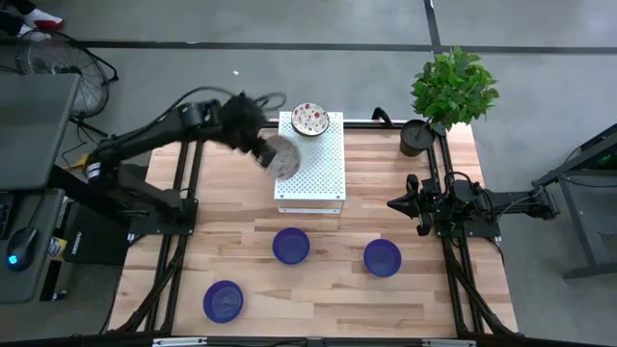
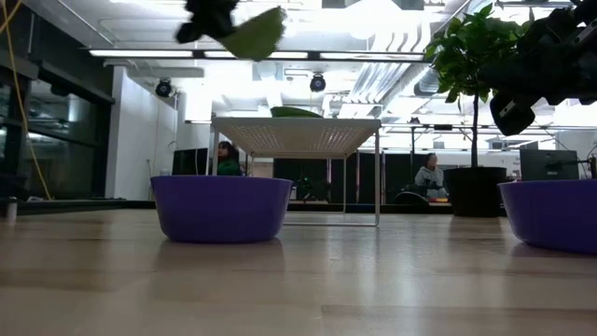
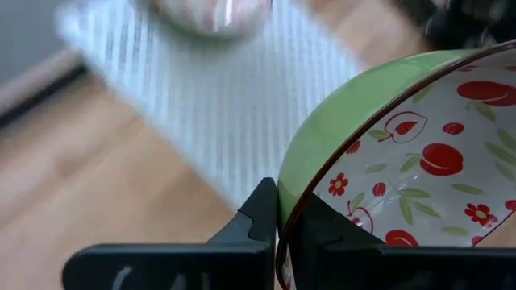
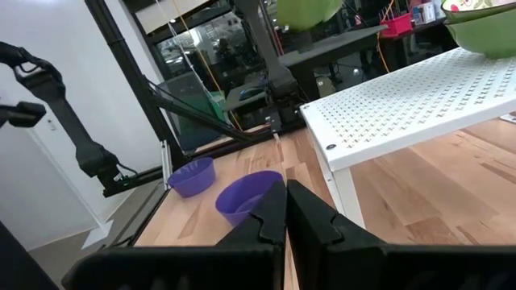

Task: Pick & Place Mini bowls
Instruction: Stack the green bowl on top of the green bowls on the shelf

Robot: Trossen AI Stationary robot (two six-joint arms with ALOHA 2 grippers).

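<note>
My left gripper [image 1: 265,154] is over the left edge of the white perforated stand [image 1: 313,173], shut on a mini bowl [image 3: 387,153] that is green outside and white with red flowers inside. A second patterned bowl [image 1: 310,119] rests by its base on the stand's far end. Three blue bowls [image 1: 291,245] [image 1: 383,257] [image 1: 224,301] sit on the table in front of the stand. My right gripper [image 1: 395,204] waits shut at the table's right side, level with the stand's near end. My left gripper pinches the patterned bowl's rim [image 3: 284,216], with one finger [image 3: 256,211] on the green outer wall and the other on the flowered inner wall. The bowl [image 2: 254,33] is lifted clear above the stand and tilted on its side.
A potted plant in a dark pot [image 1: 416,137] stands at the table's far right corner. Black frame rails run along both sides of the table. People sit in the room beyond the table's far edge. Bare wood shows between the blue bowls.
</note>
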